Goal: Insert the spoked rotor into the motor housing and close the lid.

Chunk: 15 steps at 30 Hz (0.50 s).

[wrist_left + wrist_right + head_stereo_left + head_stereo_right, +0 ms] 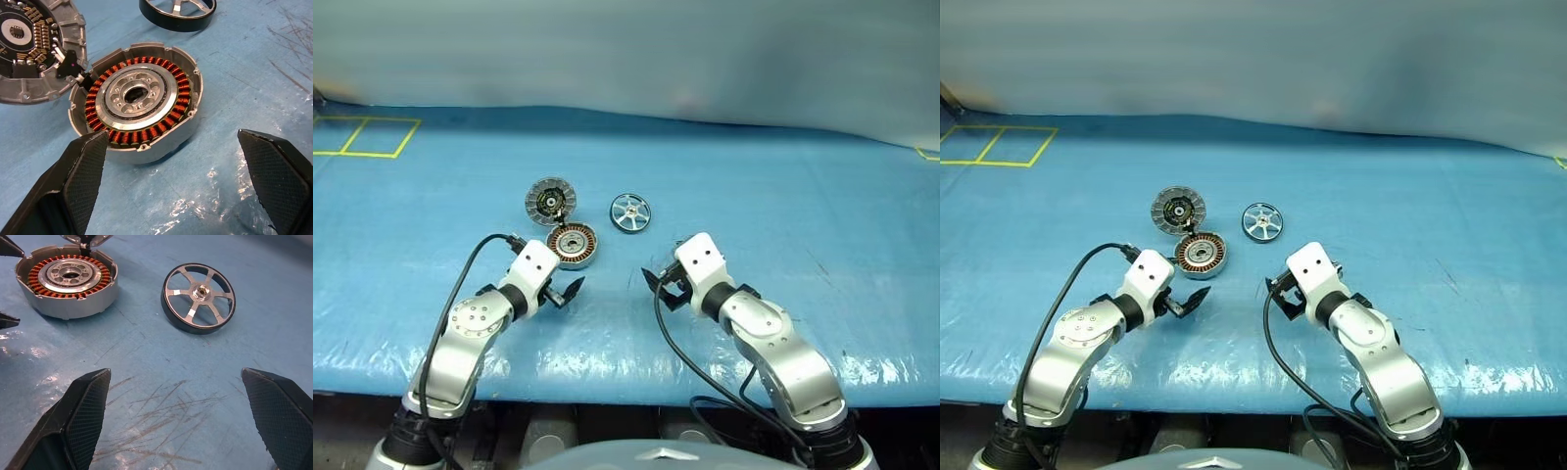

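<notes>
1. Your work surface is a blue table cover [783,196], glossy and wrinkled toward its near edge, with scuff marks in front of the right arm. Yellow tape squares [367,135] mark its far left corner, well away from the parts.
2. The motor housing [572,245] lies flat with its copper windings facing up around a silver centre. It sits just beyond your left gripper [560,291], whose two fingers stand wide apart and hold nothing.
3. The lid [550,200] lies just behind the housing and to its left, ribbed face up, dark centre showing. In the left wrist view its rim meets the housing's edge at a small black piece; you cannot tell whether the two are joined there.
4. The spoked rotor [630,212] lies flat to the right of the lid and housing, apart from both, spokes and hub facing up.
5. Your right gripper [664,287] hovers nearer than the rotor, jaws spread wide and empty. Bare cover lies between its fingers [88,406] and the rotor.
6. A black cable [680,352] loops beside the right arm, clear of the parts.
</notes>
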Motion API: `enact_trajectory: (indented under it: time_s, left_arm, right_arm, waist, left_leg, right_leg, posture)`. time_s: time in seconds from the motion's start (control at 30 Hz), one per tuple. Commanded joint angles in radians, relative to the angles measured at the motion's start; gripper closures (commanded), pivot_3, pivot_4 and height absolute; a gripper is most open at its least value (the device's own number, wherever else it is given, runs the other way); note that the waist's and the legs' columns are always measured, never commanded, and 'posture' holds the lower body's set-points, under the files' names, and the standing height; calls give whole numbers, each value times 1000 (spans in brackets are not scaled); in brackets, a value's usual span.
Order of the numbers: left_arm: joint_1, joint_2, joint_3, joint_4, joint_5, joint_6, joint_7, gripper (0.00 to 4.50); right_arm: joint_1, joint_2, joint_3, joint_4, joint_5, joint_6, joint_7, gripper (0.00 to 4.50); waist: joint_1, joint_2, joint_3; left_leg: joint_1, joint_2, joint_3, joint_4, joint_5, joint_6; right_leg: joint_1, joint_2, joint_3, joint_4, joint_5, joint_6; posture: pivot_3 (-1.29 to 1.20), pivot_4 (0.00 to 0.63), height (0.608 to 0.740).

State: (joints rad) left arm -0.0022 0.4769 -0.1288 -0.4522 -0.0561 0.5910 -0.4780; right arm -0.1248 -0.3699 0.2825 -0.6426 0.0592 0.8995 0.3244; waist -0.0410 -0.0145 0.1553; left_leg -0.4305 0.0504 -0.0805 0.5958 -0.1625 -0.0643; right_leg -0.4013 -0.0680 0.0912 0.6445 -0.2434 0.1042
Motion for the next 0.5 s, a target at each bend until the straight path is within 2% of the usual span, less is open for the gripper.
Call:
enact_trajectory:
  time_s: [0.03,0.27,0.5]
  left_arm:
    - [29,-12,-2,-27,21,-64,29,0]
    - [136,-62,10,-52,39,-194,83,0]
    - [321,-120,70,-95,-5,-392,101,0]
  right_arm:
    - [-106,-59,59,-6,-2,9,76,17]
    - [-460,-137,233,204,-38,4,259,17]
    - [-764,-77,433,445,-58,-32,480,17]
  waist:
    - [-1,0,0]
    - [-2,0,0]
    - [-5,0,0]
  left_leg:
    - [0,0,0,0,0,0]
    - [0,0,-1,0,0,0]
    - [0,1,-1,-2,0,0]
  right_leg:
    - [0,0,0,0,0,0]
    - [0,0,0,0,0,0]
    - [-1,1,-1,0,0,-1]
  posture:
    - [0,150,740]
    - [0,150,740]
    - [0,150,740]
